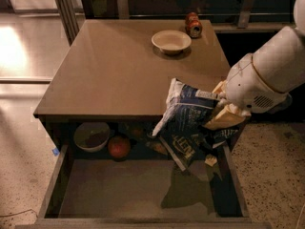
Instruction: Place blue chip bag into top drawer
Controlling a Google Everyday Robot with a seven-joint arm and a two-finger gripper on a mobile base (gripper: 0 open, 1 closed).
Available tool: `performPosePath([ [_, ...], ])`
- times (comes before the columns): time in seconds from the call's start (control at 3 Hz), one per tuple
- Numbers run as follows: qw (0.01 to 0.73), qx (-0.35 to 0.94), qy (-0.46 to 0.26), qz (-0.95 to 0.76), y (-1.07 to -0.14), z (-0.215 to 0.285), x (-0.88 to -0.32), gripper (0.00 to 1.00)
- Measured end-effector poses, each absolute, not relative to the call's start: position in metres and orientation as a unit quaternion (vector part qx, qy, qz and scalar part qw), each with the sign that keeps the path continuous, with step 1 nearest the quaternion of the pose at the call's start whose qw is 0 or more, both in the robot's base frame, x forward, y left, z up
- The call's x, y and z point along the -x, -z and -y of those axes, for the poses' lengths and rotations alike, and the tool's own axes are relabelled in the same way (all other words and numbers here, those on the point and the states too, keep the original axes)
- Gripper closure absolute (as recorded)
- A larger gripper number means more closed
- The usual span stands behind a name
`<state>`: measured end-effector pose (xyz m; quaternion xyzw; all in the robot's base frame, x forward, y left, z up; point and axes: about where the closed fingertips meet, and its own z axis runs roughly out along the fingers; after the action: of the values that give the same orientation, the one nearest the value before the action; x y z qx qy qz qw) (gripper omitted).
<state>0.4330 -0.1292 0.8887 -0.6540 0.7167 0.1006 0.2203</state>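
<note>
Office break area, probably: speckled terrazzo floor (271, 175), brown laminate table (119, 70), pale round bowl (171, 41) and red drink can (193, 25) at 12 o'clock. At 3 o'clock the tan two-finger gripper (220, 107) clamps a crumpled navy-blue foil chip bag (189, 112).

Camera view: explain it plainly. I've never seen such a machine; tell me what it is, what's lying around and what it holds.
One camera looks down on a brown square table. The big white shape on the picture's right is a robot arm. At its tip, beside the table's near corner, is the gripper, its jaws shut on a crumpled navy-blue foil chip bag hanging above the pulled-out wide shallow grey drawer. On the table are a cream round bowl and a reddish can. At the drawer's back lie a second bowl, a round reddish fruit and a dark bag with pale lettering.
</note>
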Motion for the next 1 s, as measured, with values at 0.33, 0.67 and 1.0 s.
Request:
performPosePath([
  [0.33,0.231,0.655,-0.092,-0.714,-0.876,0.132,-0.423,1.00],
  [0.67,0.203,0.666,-0.085,-0.713,-0.850,0.138,-0.404,1.00],
  [1.0,0.199,0.671,-0.090,-0.709,-0.842,0.133,-0.404,1.00],
])
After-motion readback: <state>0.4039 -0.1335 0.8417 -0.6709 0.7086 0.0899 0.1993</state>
